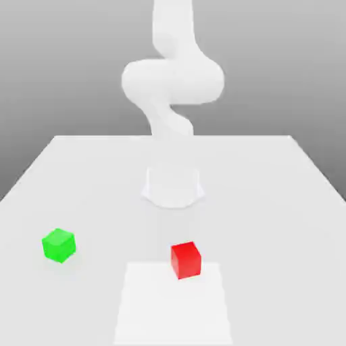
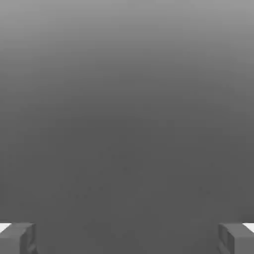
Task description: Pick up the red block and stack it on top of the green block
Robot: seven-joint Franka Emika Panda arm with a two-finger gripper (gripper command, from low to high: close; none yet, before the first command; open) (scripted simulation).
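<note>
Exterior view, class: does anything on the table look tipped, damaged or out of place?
Nothing stands out. The red block and green block both sit flat on the table, well apart, undamaged; the gripper is open.

Table (image 1: 81,176): arm base (image 1: 173,186) at centre, arm (image 1: 172,81) rising above. Red block (image 1: 186,260) in front of base, nearer camera. Green block (image 1: 59,244) toward exterior view's left, well apart from red block. Both resting on table.
</note>
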